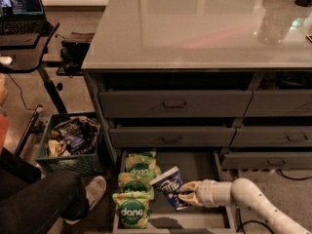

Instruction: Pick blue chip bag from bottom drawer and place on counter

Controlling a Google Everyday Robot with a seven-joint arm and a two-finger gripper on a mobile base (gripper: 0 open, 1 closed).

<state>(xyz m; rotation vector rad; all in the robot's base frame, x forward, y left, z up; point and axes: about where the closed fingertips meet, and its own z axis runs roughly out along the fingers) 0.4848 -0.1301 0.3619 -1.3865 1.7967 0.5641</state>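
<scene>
the gripper [186, 198] is rising out of the bottom drawer [197, 165], reaching in from the right, its fingers pinched on the lower right edge of the blue chip bag [167, 185]. the bag hangs tilted, well clear of the drawer floor, right beside the green bags [134, 211] on its left.

the hold looks thin: only an edge of crinkly foil sits between the fingers, so a quick lift could let the bag slide out and drop back into the drawer. the drawer front [174, 136] above overhangs the back of the tray, and a rise too far back could catch the bag under it. a swing left could drag a green bag along. the counter [195, 28] is high above, a long carry for so slight a grip.
</scene>
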